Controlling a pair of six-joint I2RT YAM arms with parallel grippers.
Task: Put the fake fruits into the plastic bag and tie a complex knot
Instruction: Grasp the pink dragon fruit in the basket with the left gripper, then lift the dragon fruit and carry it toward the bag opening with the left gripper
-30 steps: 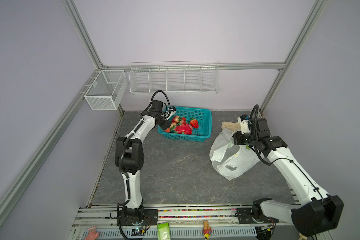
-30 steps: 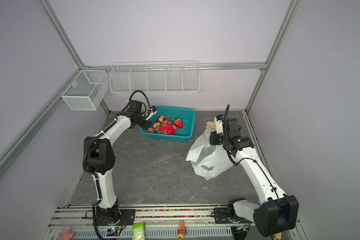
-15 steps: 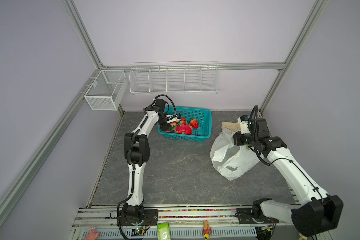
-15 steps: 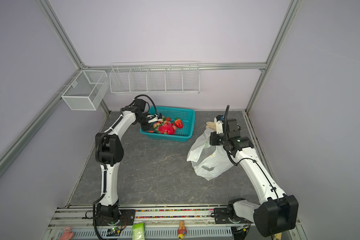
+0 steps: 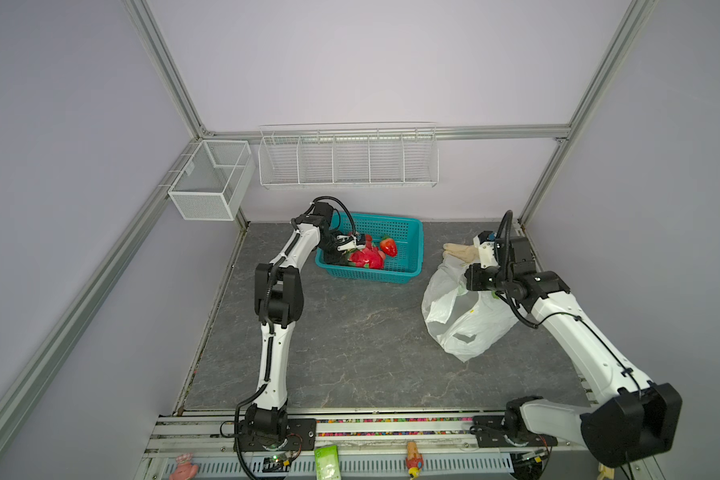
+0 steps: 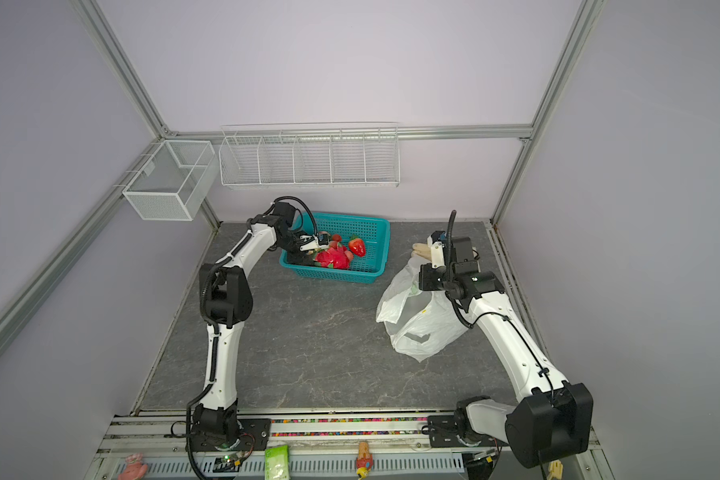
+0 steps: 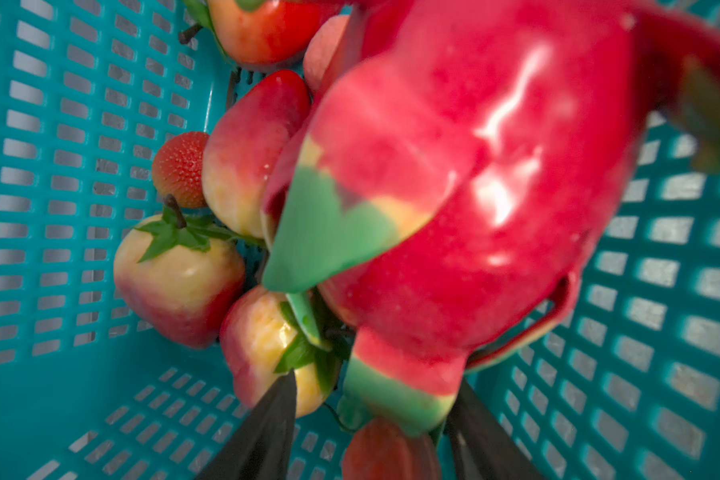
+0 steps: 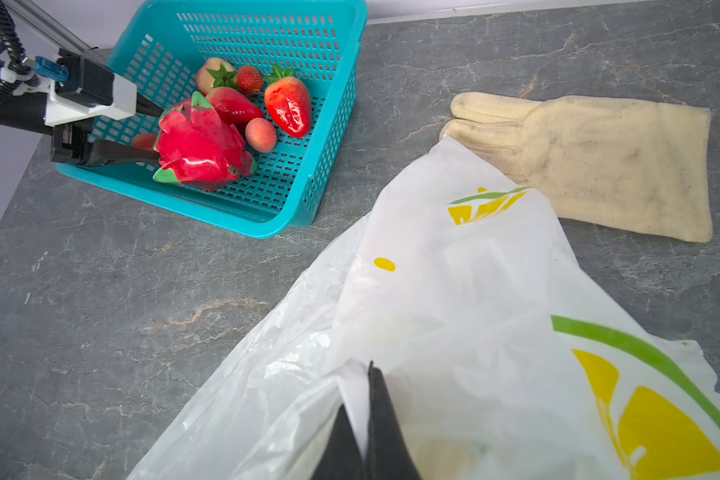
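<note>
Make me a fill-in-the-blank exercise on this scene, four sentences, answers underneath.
1. The fake fruits lie in the teal ____.
2. The dragon fruit lies between the jaws of the ____.
3. The right tool is shut on the white plastic ____.
4. Beside that lies a beige ____.

Missing words: basket; left tool; bag; glove.

Beige glove [image 8: 599, 166] flat on grey table [image 5: 350, 332], apart from teal basket [image 5: 371, 275]; wire racks [image 5: 346, 160] on wall.
</note>
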